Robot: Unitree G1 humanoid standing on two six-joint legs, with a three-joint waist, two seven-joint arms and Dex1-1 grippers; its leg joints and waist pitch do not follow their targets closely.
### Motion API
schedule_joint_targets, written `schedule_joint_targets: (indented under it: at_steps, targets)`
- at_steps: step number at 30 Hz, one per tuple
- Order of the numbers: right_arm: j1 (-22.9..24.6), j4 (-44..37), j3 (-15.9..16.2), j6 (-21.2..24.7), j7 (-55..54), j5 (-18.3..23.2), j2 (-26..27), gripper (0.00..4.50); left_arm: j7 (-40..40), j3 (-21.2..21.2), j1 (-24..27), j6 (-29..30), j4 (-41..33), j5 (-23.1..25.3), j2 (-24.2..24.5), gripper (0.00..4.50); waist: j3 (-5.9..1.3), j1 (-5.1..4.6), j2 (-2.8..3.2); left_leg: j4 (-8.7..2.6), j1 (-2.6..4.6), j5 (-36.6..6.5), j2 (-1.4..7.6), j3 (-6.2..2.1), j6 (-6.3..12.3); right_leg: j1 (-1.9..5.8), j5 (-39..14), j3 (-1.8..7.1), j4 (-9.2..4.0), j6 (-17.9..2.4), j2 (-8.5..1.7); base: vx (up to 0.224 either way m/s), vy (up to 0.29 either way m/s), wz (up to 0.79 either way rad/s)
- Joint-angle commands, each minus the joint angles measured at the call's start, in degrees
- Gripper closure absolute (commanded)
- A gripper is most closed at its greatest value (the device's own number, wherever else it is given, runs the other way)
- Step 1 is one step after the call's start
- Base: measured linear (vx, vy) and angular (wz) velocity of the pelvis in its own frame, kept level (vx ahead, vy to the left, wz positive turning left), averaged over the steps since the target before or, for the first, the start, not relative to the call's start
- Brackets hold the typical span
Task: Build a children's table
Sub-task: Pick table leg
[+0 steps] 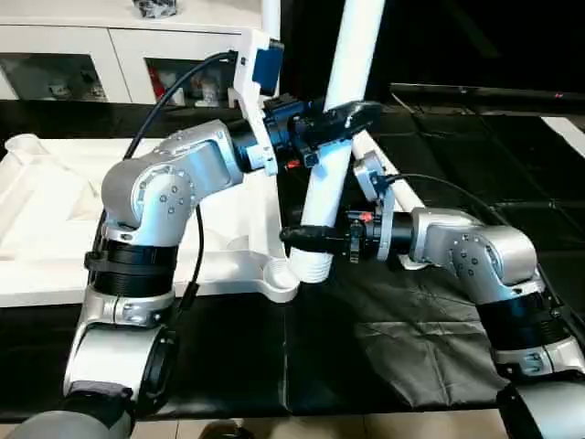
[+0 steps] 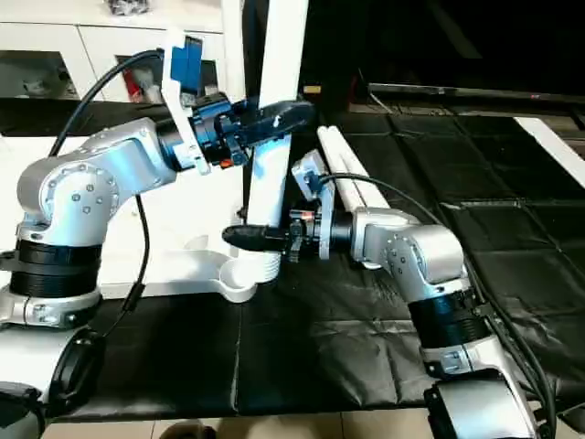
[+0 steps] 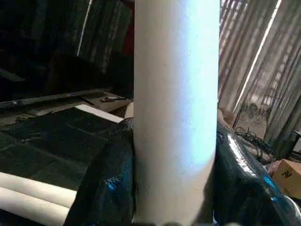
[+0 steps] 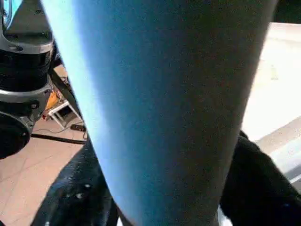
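The white table top (image 1: 55, 229) lies upside down on the left, its round near corner socket (image 1: 278, 274) facing up. One white leg (image 1: 334, 155) is held nearly upright, leaning slightly right at its upper end. Its ribbed lower end (image 1: 313, 265) is in the air, above and to the right of that socket. My left gripper (image 1: 340, 119) is shut on the leg high up, its black fingers (image 3: 101, 188) hugging the tube. Low on the leg, just above the ribbed end, my right gripper (image 1: 311, 238) is shut on it too, fingers (image 4: 256, 183) on both sides of the tube.
Two spare white legs (image 2: 352, 178) lie on the black cloth (image 1: 393, 338) behind my right arm. Another leg (image 1: 271, 18) stands upright behind my left wrist. A white glass-door cabinet (image 1: 82, 64) lines the back left.
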Motion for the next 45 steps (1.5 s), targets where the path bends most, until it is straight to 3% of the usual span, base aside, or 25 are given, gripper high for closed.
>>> schedule_joint_targets:
  at_steps: [1, 10, 15, 16, 19, 20, 23, 25, 26, 28, 29, 30, 33, 36, 38, 39, 41, 44, 45]
  targets:
    - [-0.2, 0.6, -0.3, 0.5, -0.1, 0.0, -0.2, 1.85, -0.8, -0.9, -1.7, 0.6, -1.7, -0.7, 0.2, 2.72, -4.87, -0.24, -0.41, -3.34, 0.82, -5.7, 1.65, -0.23, -0.40, 3.44, -10.1, 2.75, -4.01, -8.5, -4.33, 0.000, 0.000, 0.00]
    - [0.3, 0.8, -0.2, 0.3, -0.1, -0.3, 0.3, 2.44, -2.1, -1.2, -2.4, 0.3, -1.7, -0.7, 0.4, 2.73, -4.89, -0.21, -0.20, -3.36, 0.86, -6.0, 1.69, -0.29, -0.63, 3.42, -9.8, 2.73, -3.97, -8.7, -4.32, 0.000, 0.000, 0.00]
    - [0.6, 0.8, -0.1, 0.2, -0.3, -0.4, 0.7, 2.47, -0.6, -0.5, -3.3, 0.3, -1.6, -1.2, -0.9, 2.73, -4.93, -0.21, -0.07, -3.31, 0.85, -6.0, 1.65, -0.30, -0.70, 3.50, -9.1, 2.73, -3.91, -9.0, -4.29, 0.000, 0.000, 0.00]
    - [0.6, 0.7, -0.1, 0.2, -0.4, -0.4, 0.8, 2.48, 0.0, 0.1, -3.5, 0.6, -1.6, -1.8, -1.3, 2.17, -4.96, -0.20, 0.02, -3.30, 0.84, -5.9, 1.66, -0.32, -0.70, 3.53, -8.8, 2.73, -3.86, -9.2, -4.31, 0.000, 0.000, 0.00]
    - [0.7, 0.9, -0.2, 0.2, -0.8, -0.4, 1.0, 2.48, -1.0, 0.5, -3.3, 2.2, -2.9, -4.0, -1.4, 2.03, -4.98, -0.20, -0.05, -3.24, 0.82, -6.0, 1.56, -0.29, -0.65, 3.56, -8.3, 2.69, -3.83, -9.8, -4.26, 0.000, 0.000, 0.00]
    - [0.7, 1.0, -0.4, -0.1, -1.1, -0.5, 1.1, 2.48, -1.1, 0.7, -3.2, 2.4, -3.4, -4.6, -1.5, 2.03, -4.96, -0.17, 0.24, -3.24, 0.81, -6.1, 1.58, -0.33, -0.69, 3.53, -8.3, 2.70, -3.83, -9.9, -4.29, 0.000, 0.000, 0.00]
    - [1.1, 1.2, -2.0, -0.2, -3.1, 0.0, 2.2, 2.49, 1.5, 2.9, -3.3, 1.4, -3.1, -5.6, -3.5, 1.63, -4.98, -0.32, 0.35, -3.25, 0.83, -6.6, 1.63, -0.37, -0.87, 3.57, -8.0, 2.68, -3.91, -10.1, -4.24, 0.000, 0.000, 0.00]
    - [1.6, 0.6, -2.6, -0.1, -4.1, 0.4, 2.8, 2.49, 2.8, 4.7, -3.7, 1.1, -2.1, -6.6, -4.5, 1.63, -4.99, -0.20, 0.26, -3.25, 0.85, -6.6, 1.64, -0.40, -0.95, 3.60, -7.9, 2.65, -3.88, -10.4, -4.28, 0.000, 0.000, 0.00]
    - [2.0, 0.3, -2.9, -1.3, -4.8, 0.0, 3.2, 2.49, 3.4, 6.0, -4.0, 1.0, -1.4, -7.4, -5.1, 1.65, -5.01, -0.14, 0.76, -3.20, 0.84, -6.7, 1.59, -0.47, -1.03, 3.58, -7.9, 2.63, -3.86, -10.4, -4.23, 0.000, 0.000, 0.00]
    - [2.8, -0.1, -4.0, -2.5, -7.3, -0.3, 4.5, 2.49, 4.2, 8.0, -4.4, 0.5, -0.1, -8.6, -5.7, 1.65, -5.03, -0.28, 0.46, -3.27, 0.83, -7.2, 1.59, -0.47, -1.19, 3.62, -7.7, 2.61, -3.92, -10.2, -4.21, 0.000, 0.000, 0.00]
    - [3.2, -0.3, -5.1, -3.5, -8.6, -0.2, 5.5, 2.49, 4.8, 10.5, -4.7, 0.8, 1.1, -11.1, -6.2, 1.65, -5.05, -0.21, 0.97, -3.23, 0.87, -7.3, 1.56, -0.50, -1.30, 3.54, -7.7, 2.61, -3.88, -10.2, -4.25, 0.000, 0.000, 0.00]
    - [3.2, -0.3, -5.4, -3.7, -8.9, -0.2, 5.7, 2.49, 5.0, 11.4, -4.8, 1.0, 1.4, -11.9, -6.4, 1.65, -4.99, -0.34, 0.59, -3.18, 0.82, -7.6, 1.34, -0.35, -1.33, 3.54, -8.0, 2.62, -4.07, -10.5, -4.17, 0.000, 0.000, 0.00]
    - [3.4, 0.1, -7.2, -5.4, -11.1, -0.2, 7.1, 2.55, 5.5, 14.1, -4.6, 1.7, 2.5, -13.7, -5.9, 1.65, -5.04, -0.28, 1.15, -3.29, 1.01, -8.7, 1.45, -0.54, -1.72, 3.56, -8.7, 2.52, -4.06, -10.5, -4.08, 0.000, 0.000, 0.00]
    - [3.3, 1.4, -9.8, -7.3, -13.8, 0.0, 8.3, 2.58, 3.9, 15.8, -3.5, 2.3, 3.2, -14.4, -3.6, 1.65, -4.94, -0.44, 0.75, -3.41, 1.04, -9.1, 1.33, -0.45, -1.76, 3.44, -10.4, 2.54, -4.26, -9.6, -4.09, 0.000, 0.000, 0.00]
    - [3.9, 1.8, -10.6, -9.8, -15.4, -0.8, 8.6, 2.58, -1.2, 13.7, -1.2, 1.8, 2.3, -11.6, 0.8, 1.65, -4.91, -0.56, 0.82, -3.61, 1.11, -9.2, 1.47, -0.55, -2.09, 3.40, -11.2, 2.52, -4.20, -8.8, -4.05, 0.000, 0.000, 0.00]
    - [4.6, 1.9, -10.8, -11.8, -16.4, -2.0, 8.8, 2.58, -6.6, 9.9, 1.3, 0.5, 1.1, -8.0, 5.2, 1.65, -4.87, -0.71, 1.03, -3.78, 1.17, -8.9, 1.53, -0.64, -2.21, 3.25, -11.6, 2.57, -4.23, -8.1, -4.09, 0.000, 0.000, 0.00]
    - [5.1, 1.9, -10.8, -12.8, -17.1, -2.7, 8.9, 2.58, -9.1, 7.9, 2.6, -0.2, 0.5, -6.2, 7.4, 1.65, -4.85, -1.15, 1.25, -3.98, 1.34, -9.1, 1.62, -0.64, -2.56, 3.04, -11.8, 2.65, -4.24, -7.2, -4.02, 0.000, 0.000, 0.00]
    - [7.6, 1.7, -8.7, -17.6, -19.5, -7.5, 8.4, 2.58, -18.5, -3.4, 8.4, -6.7, 0.8, 3.8, 17.6, 1.65, -4.87, -1.25, 1.83, -4.13, 1.70, -10.0, 1.75, -0.78, -3.32, 2.82, -10.3, 2.64, -4.23, -7.9, -4.14, 0.000, 0.000, 0.00]
    - [7.6, 1.7, -8.7, -17.6, -19.5, -7.5, 8.4, 2.58, -18.5, -3.4, 8.4, -6.7, 0.8, 3.8, 17.6, 1.65, -4.75, -1.55, 1.73, -4.29, 1.40, -10.4, 1.72, -0.78, -3.43, 3.04, -10.6, 2.68, -3.99, -7.7, -4.04, 0.000, 0.000, 0.00]
